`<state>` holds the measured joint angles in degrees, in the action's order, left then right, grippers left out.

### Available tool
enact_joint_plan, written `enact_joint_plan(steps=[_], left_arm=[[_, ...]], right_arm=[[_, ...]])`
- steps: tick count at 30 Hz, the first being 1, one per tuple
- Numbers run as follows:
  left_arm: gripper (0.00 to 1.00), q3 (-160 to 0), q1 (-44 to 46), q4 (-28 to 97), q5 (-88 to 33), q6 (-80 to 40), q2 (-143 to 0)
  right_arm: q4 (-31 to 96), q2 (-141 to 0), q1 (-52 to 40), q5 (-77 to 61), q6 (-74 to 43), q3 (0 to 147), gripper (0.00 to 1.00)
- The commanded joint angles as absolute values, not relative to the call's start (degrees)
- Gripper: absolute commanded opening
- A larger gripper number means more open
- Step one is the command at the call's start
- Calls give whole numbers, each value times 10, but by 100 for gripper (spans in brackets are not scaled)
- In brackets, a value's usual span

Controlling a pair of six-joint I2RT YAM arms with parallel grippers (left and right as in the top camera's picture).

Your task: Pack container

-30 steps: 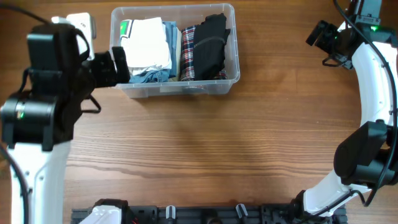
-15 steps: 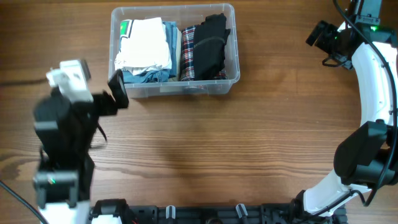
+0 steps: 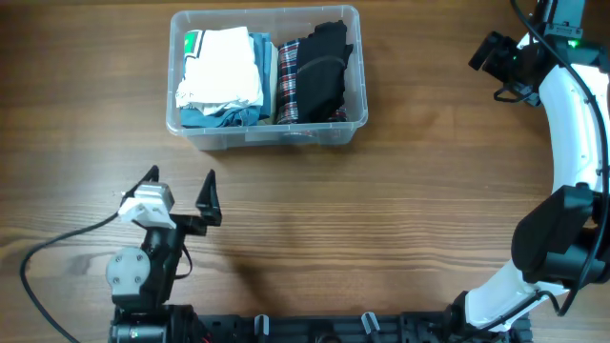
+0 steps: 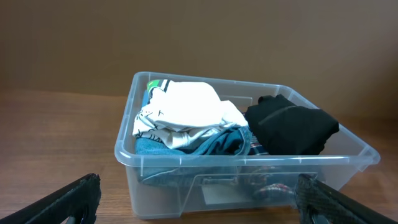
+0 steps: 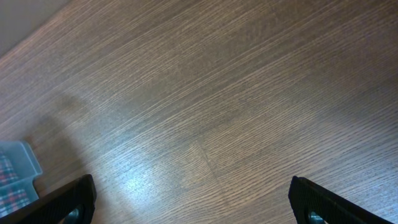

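The container [image 3: 363, 67] is a clear plastic bin at the back of the table. It holds a white garment [image 3: 225, 61] over blue denim [image 3: 221, 116] on the left, a plaid garment [image 3: 289, 91] in the middle and a black garment [image 3: 324, 65] on the right. My left gripper [image 3: 179, 188] is open and empty, in front of the bin and apart from it. In the left wrist view the gripper [image 4: 199, 210] faces the bin's front wall [image 4: 180, 186] and its white label [image 4: 219, 194]. My right gripper [image 5: 193, 200] is open and empty over bare wood, right of the bin.
The right arm [image 3: 572, 143] curves along the table's right edge. A cable [image 3: 57, 250] trails from the left arm at the front left. A black rail [image 3: 315, 329] runs along the front edge. The bin's corner [image 5: 13, 169] shows at the left of the right wrist view.
My left arm has drawn back from the bin's left side toward the front of the table and dropped low, its gripper open. The right arm and the bin have not moved.
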<state>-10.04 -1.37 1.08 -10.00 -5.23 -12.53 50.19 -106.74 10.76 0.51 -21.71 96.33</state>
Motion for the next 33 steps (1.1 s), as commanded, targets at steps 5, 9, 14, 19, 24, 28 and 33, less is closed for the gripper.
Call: enact_joint_plan(steps=[5,9,14,19,24,28,33], left_arm=[[100,-57,-17,8,-109,-55,-34],[100,-34,-17,8,-109,-55,-3],[100,-3,-16,16,-109,-55,-2],[100,-3,-16,35,-109,-56,-1],[100,-3,-17,33,-109,-55,-2],[100,-3,-17,33,-109,-55,-2],[100,-3,-17,33,-109,-55,-2]], right_arm=[[502,-1074,108,17,-210,962,100],[502,-1074,108,17,-210,962,100],[502,-1074,108,17,-210,962,100],[502,-1074,108,17,-210,962,100],[502,-1074,108,17,-210,962,100],[502,-1074,108,17,-210,962,100],[502,-1074,108,17,-210,962,100]])
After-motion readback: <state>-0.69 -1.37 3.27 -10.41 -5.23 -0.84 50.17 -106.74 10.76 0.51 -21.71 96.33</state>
